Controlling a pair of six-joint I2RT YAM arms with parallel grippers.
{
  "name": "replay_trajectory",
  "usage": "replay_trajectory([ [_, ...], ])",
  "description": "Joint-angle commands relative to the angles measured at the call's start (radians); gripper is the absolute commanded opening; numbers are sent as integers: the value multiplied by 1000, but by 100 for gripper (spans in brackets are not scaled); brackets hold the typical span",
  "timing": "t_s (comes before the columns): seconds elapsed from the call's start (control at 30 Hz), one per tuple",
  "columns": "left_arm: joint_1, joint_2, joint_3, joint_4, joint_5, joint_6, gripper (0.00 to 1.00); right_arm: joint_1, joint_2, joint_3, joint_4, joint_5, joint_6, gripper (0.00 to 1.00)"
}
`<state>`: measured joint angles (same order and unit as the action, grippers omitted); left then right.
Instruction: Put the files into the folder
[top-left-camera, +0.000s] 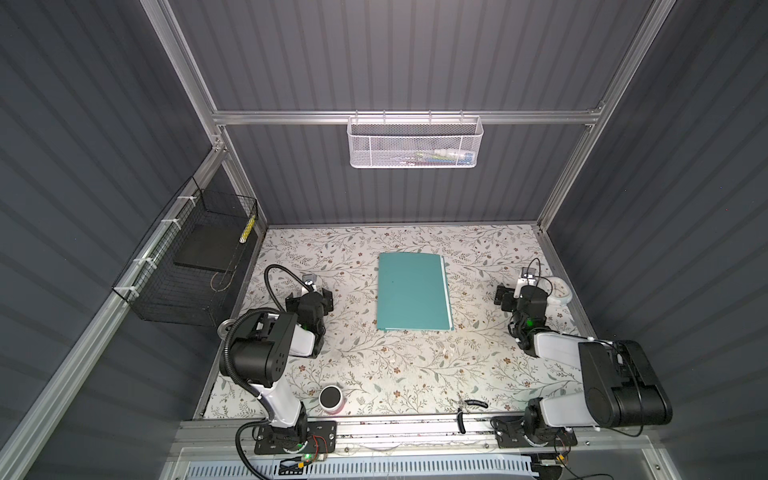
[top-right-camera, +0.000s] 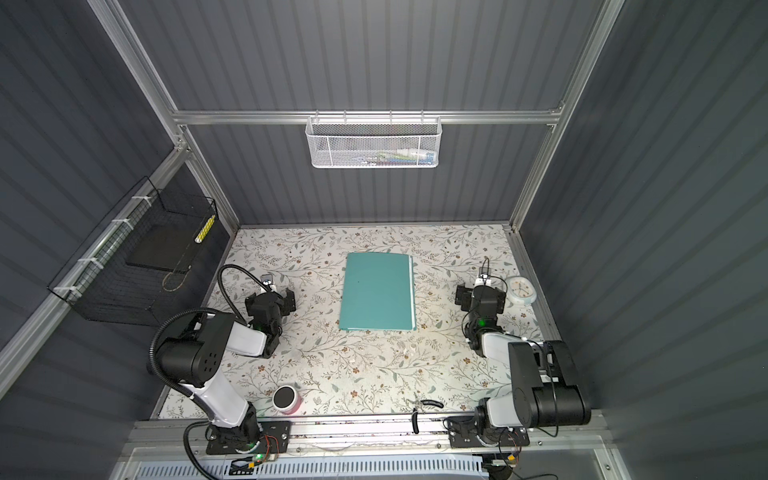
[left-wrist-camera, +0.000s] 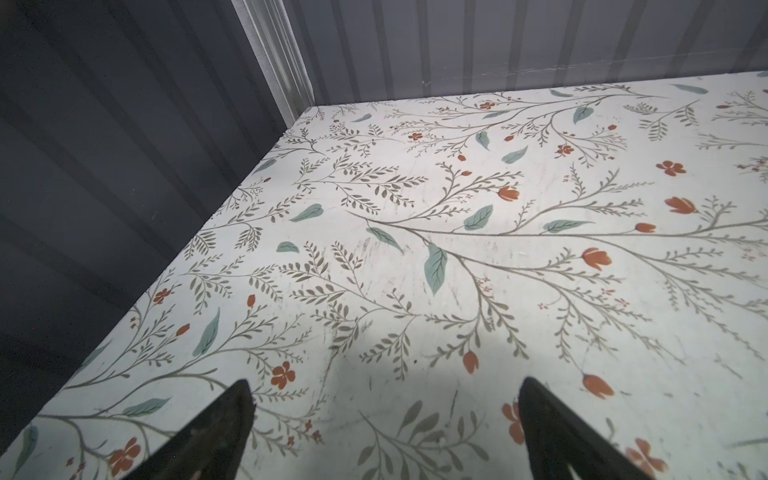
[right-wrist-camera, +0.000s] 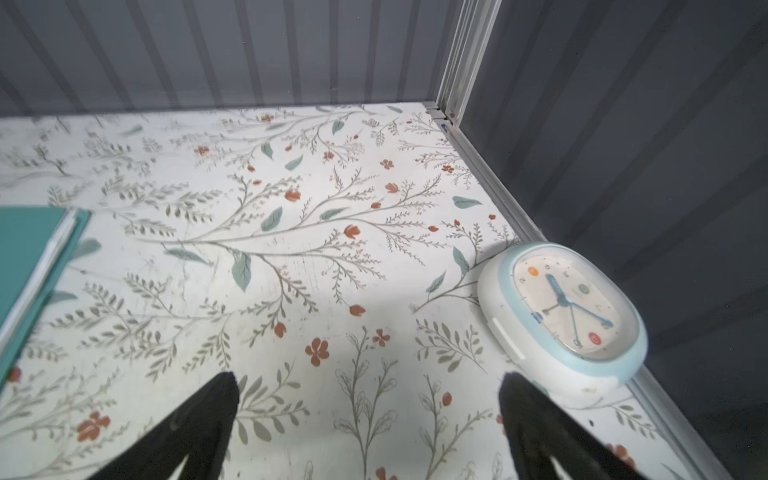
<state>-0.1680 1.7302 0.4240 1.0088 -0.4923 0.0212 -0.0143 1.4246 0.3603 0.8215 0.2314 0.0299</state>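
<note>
The teal-green folder (top-left-camera: 411, 291) (top-right-camera: 376, 291) lies shut and flat in the middle of the floral table (top-left-camera: 374, 365). Thin white edges of the files (top-left-camera: 446, 286) (top-right-camera: 412, 286) show along its right side, between the covers; the right wrist view shows the same folder corner (right-wrist-camera: 25, 249) with the white sheet edges (right-wrist-camera: 45, 257). My left gripper (top-left-camera: 309, 293) (top-right-camera: 269, 297) (left-wrist-camera: 385, 386) hovers left of the folder, open and empty over bare table. My right gripper (top-left-camera: 525, 293) (top-right-camera: 481, 295) (right-wrist-camera: 368, 380) stands open and empty right of the folder.
A white and blue clock (top-left-camera: 559, 291) (right-wrist-camera: 565, 311) lies by the right wall, close to my right gripper. A pink cup with a black top (top-left-camera: 331, 399) stands near the front edge. A black wire basket (top-left-camera: 183, 270) holding a dark slab (top-left-camera: 205, 247) hangs on the left wall.
</note>
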Motion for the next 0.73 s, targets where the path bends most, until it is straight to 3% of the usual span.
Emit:
replay_trajectory([
  [0.0, 9, -6, 11, -4, 9, -14, 100, -63, 41, -100, 294, -144, 74, 99],
  [0.07, 9, -5, 11, -2, 8, -14, 100, -63, 8, -53, 139, -138, 80, 99],
  [0.13, 9, -5, 10, -1, 9, -13, 100, -53, 43, -66, 230, -133, 67, 99],
  [0.2, 9, -4, 10, -1, 9, -14, 100, -51, 21, -54, 170, -136, 64, 99],
  [0.37, 13, -5, 20, -22, 20, -16, 100, -25, 30, -67, 210, -120, 36, 99],
  [0.47, 67, -12, 54, -114, 125, -44, 100, -2, 36, -74, 235, -85, 17, 99],
  [0.7, 67, -16, 33, -71, 129, -42, 100, 0, 35, -66, 218, -87, 11, 99],
])
